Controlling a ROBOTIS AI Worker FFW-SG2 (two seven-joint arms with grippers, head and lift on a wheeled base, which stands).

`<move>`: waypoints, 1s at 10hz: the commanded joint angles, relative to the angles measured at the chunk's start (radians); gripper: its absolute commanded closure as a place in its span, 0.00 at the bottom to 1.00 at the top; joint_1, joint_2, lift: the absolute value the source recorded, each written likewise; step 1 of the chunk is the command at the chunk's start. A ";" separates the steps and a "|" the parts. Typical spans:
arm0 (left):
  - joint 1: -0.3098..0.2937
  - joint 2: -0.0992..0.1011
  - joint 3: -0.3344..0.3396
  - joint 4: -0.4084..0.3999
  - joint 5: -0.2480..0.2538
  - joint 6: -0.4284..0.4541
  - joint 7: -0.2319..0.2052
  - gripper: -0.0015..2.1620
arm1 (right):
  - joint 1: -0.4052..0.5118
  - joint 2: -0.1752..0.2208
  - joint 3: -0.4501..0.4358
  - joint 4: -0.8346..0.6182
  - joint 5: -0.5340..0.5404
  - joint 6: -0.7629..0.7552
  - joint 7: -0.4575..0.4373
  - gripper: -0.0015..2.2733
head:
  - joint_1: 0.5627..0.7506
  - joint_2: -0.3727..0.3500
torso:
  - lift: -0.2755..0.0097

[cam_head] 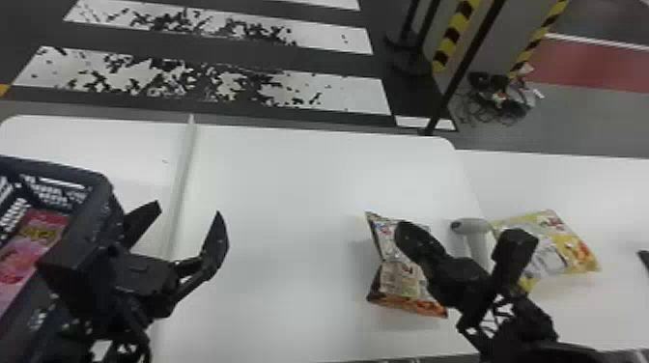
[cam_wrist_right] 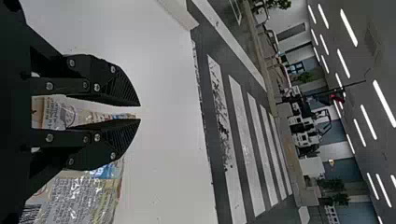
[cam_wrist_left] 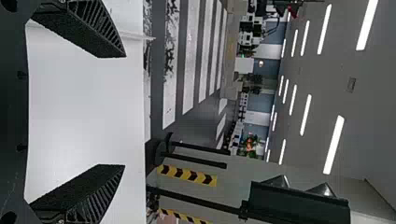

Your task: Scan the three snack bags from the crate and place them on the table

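Just to the left of the scanner (cam_head: pixel 472 227), the right gripper (cam_head: pixel 408 232) is at the brown-and-orange snack bag (cam_head: pixel 403 275), its fingers nearly together with part of the bag showing between them, though I cannot tell whether they grip it. The yellow snack bag (cam_head: pixel 562 241) lies just right of the scanner. Well to its left, the left gripper (cam_head: pixel 188 211) is empty, fingers wide apart, and farther left the crate (cam_head: pixel 58 167) holds the pink snack bag (cam_head: pixel 36 231).

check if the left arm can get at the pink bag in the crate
Probably, swinging left: the left gripper is open and the crate uncovered, though its right wall seems to stand before the pink bag.
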 commanded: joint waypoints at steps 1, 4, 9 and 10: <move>0.002 0.001 -0.001 -0.011 0.014 -0.003 0.004 0.01 | 0.000 0.005 0.028 0.059 0.028 -0.072 -0.015 0.98 | 0.70 0.26 | 0.75; 0.001 0.003 0.006 -0.011 0.013 -0.006 0.010 0.01 | 0.002 0.012 0.035 0.126 0.048 -0.152 -0.023 0.98 | 0.70 0.27 | 0.75; -0.010 0.003 0.005 0.000 0.022 -0.006 0.010 0.01 | -0.014 -0.005 0.054 0.183 0.100 -0.161 0.048 0.98 | 0.70 0.29 | 0.75; -0.010 0.003 0.005 0.000 0.022 -0.006 0.010 0.01 | -0.026 -0.005 0.052 0.202 0.100 -0.170 0.043 0.98 | 0.70 0.30 | 0.75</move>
